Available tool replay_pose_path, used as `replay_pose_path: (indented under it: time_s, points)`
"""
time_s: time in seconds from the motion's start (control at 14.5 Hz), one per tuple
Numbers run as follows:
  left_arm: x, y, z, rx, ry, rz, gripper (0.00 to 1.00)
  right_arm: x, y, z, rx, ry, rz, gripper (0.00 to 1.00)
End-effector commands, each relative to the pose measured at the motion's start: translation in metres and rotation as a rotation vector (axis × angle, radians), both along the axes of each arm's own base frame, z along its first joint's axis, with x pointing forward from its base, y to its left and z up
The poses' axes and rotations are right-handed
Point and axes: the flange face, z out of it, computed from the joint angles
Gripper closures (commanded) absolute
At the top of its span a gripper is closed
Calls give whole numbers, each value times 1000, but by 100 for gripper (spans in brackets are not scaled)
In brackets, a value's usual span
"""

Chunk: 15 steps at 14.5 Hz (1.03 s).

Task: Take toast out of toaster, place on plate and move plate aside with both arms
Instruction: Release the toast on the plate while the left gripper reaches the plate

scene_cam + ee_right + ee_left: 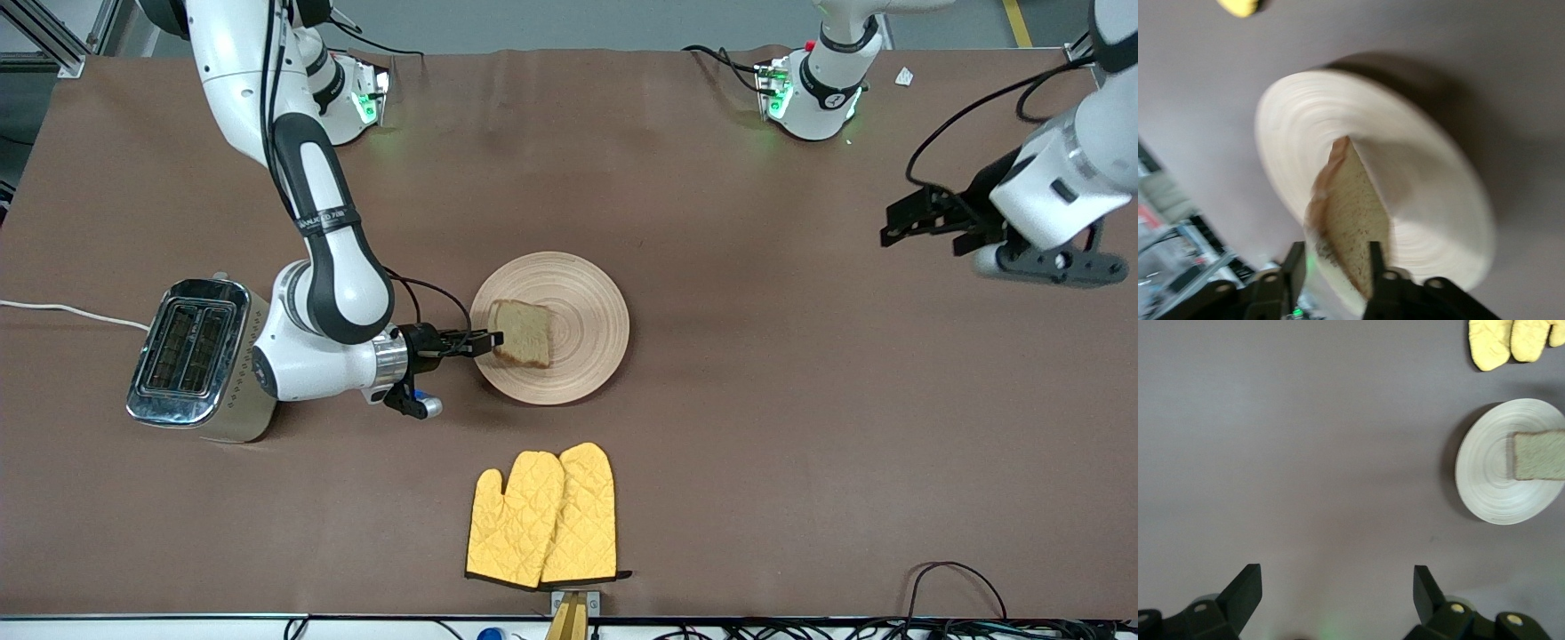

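Right pincer [489,339] clamped on toast [523,332] edge over plate [549,327], mid-tabletop [711,400]; pincer plain in right wrist and front views. Left pincer [911,218] spread wide, moving at plate's 2 o'clock. Toaster [191,360] at 9, mitts [542,518] at 6.

Both white arms [307,191] are wearing black joint bands, trailing black cables, glowing green at their bases, ending in black grippers [487,339].
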Motion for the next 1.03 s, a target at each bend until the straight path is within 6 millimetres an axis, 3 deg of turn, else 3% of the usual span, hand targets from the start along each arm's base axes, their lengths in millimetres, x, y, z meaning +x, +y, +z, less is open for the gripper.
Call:
replay_pose_path:
  time_s: [0.0,0.21,0.41,0.76,0.96]
  points:
    - [23,-16,-42,-98,59,-6,0,-3,-35,70,-172,-128,111,0]
    - [37,-38,-104,-281,126,21,0,-2,-65,120,-332,-238,196,0]
    - [39,-80,-171,-363,148,-76,0,-2,-94,167,-431,-322,226,0]
    - [-2,-140,-289,-480,66,-84,0,2,-162,255,-534,-375,187,0]
    - [-12,-146,-351,-572,78,-105,0,1,-194,286,-553,-364,149,0]
